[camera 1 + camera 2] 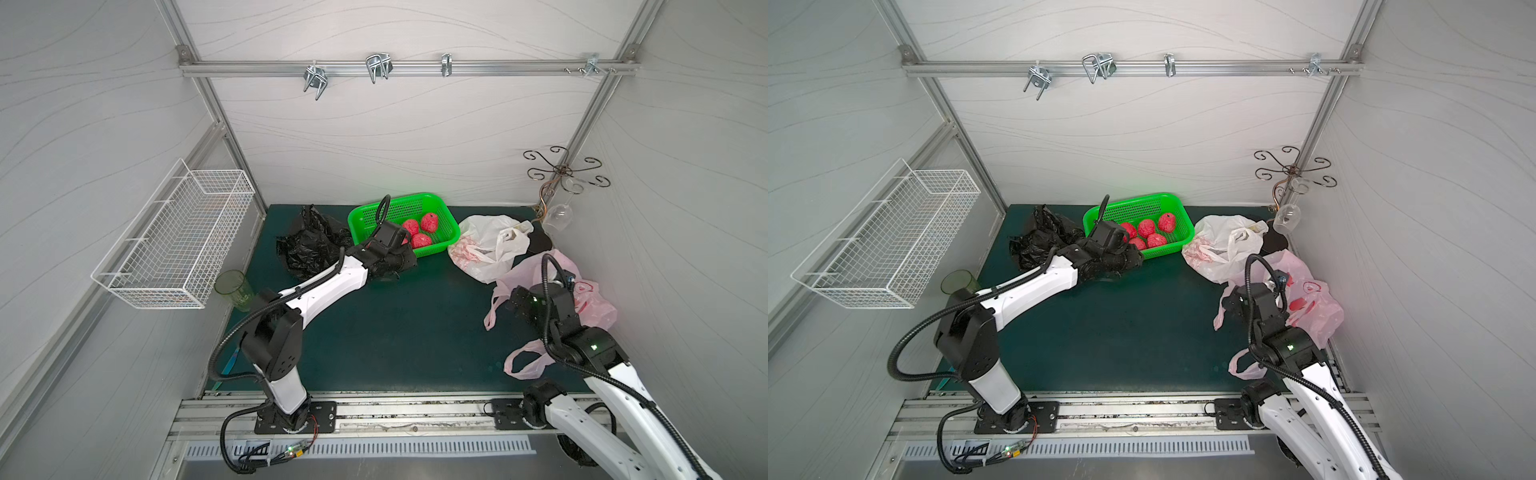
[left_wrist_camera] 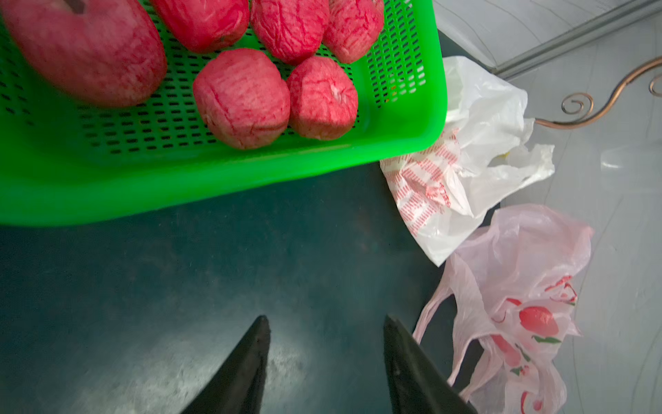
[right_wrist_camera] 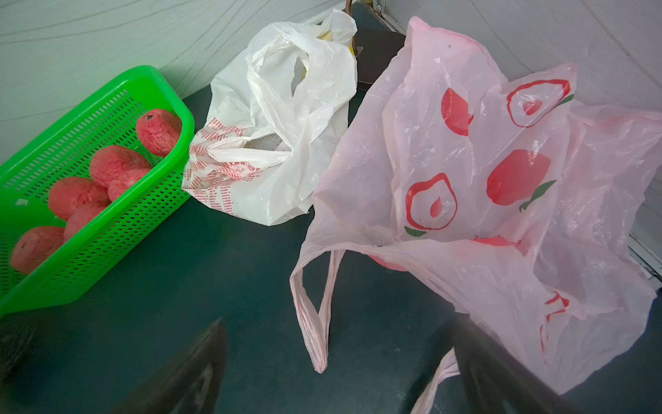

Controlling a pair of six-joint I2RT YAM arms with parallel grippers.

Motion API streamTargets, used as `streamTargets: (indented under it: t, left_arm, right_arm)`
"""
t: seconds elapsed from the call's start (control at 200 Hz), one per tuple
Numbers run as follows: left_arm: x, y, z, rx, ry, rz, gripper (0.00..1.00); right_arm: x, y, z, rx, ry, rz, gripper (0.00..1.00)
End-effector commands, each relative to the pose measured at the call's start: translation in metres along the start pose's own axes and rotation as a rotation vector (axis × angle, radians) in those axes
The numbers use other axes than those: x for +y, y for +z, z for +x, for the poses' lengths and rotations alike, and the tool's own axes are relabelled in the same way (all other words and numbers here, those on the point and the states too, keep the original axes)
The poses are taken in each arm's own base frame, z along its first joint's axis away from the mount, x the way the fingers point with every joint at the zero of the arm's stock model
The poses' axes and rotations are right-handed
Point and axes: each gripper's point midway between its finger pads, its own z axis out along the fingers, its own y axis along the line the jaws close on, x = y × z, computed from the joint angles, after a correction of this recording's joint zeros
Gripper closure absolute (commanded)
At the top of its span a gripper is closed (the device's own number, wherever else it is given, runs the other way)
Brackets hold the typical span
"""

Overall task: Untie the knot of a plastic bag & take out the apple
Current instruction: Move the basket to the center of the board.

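Fingers of my left pincer [image 2: 326, 344] stand apart with nothing between them, over the dark green mat [image 2: 179, 286] just in front of the green basket [image 2: 215, 186]. 6 apples [image 2: 241, 98] lie in that basket. My right pincer [image 3: 340, 362] is spread wide and grips nothing; 1 loose handle of the pink bag [image 3: 465, 172] lies between its 2 fingers. Pink bag mouth is open. White bag [image 3: 286, 143] sits between pink bag and basket, against the basket's corner. Black bag [image 1: 311, 245] lies on the basket's other side.
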Motion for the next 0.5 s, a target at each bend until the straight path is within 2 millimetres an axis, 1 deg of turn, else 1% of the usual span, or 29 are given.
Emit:
streamTargets:
  t: [0.0,0.06,0.11,0.295,0.45,0.495]
  left_arm:
    - [0.006,0.011,-0.002,0.02,-0.237,-0.054,0.49]
    - [0.012,0.016,-0.003,0.012,-0.316,-0.103,0.49]
    - [0.022,0.017,-0.004,0.002,-0.369,-0.165,0.5]
    - [0.045,0.014,-0.017,-0.099,-0.444,-0.312,0.49]
    - [0.054,0.022,-0.02,-0.115,-0.474,-0.366,0.49]
    - [0.06,0.026,-0.018,-0.11,-0.499,-0.389,0.49]
  right_arm:
    - [-0.001,-0.004,0.0,-0.011,-0.023,-0.01,0.01]
    - [-0.002,-0.005,-0.001,-0.024,-0.028,-0.017,0.01]
    - [-0.003,-0.005,-0.001,-0.033,-0.032,-0.019,0.01]
    - [-0.006,-0.008,-0.001,-0.053,-0.045,-0.027,0.01]
    - [-0.008,-0.006,0.003,-0.052,-0.042,-0.029,0.01]
    - [-0.008,-0.006,0.003,-0.051,-0.041,-0.031,0.01]
